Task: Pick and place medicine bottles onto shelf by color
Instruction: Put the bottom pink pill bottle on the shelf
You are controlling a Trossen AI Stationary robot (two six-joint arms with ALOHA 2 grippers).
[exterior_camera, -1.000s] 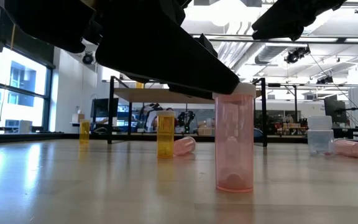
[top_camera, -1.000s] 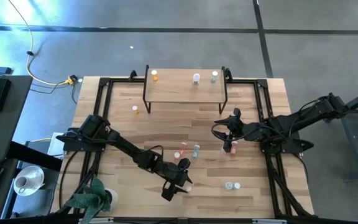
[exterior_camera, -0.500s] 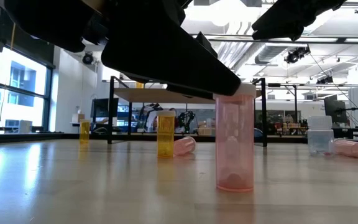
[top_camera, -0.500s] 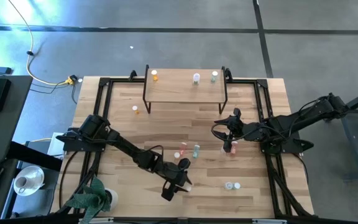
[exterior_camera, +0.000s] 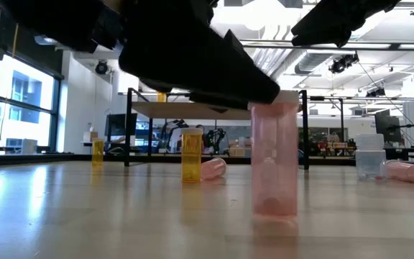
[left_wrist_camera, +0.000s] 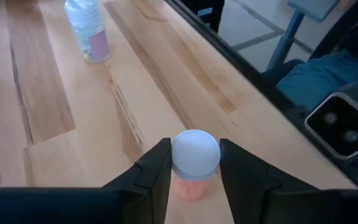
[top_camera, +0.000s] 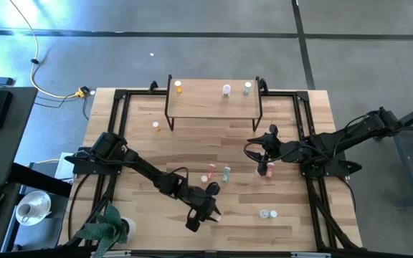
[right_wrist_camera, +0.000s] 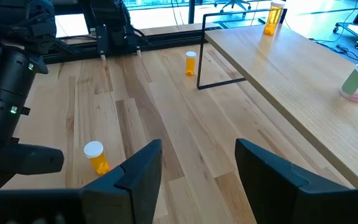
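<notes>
Low in the high view's centre, the left gripper (left_wrist_camera: 194, 171) pinches a pink bottle (left_wrist_camera: 193, 168) upright on the table (top_camera: 192, 143), fingers touching its white cap. The right gripper (right_wrist_camera: 194, 162) hangs open mid-right; the shelf (top_camera: 214, 97) at top carries three bottles.

Robotics lab/workshop: exposed ceiling ducts (exterior_camera: 365, 61), big windows (exterior_camera: 20, 101), other rigs (exterior_camera: 390, 129) & office chair (right_wrist_camera: 232, 5) behind table.

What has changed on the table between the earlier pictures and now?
The left claw has closed in on the pink bottle, its fingers now against the white cap; in the low view the bottle has shifted slightly. The right claw stays open and empty above the table, and the shelf is unchanged.
</notes>
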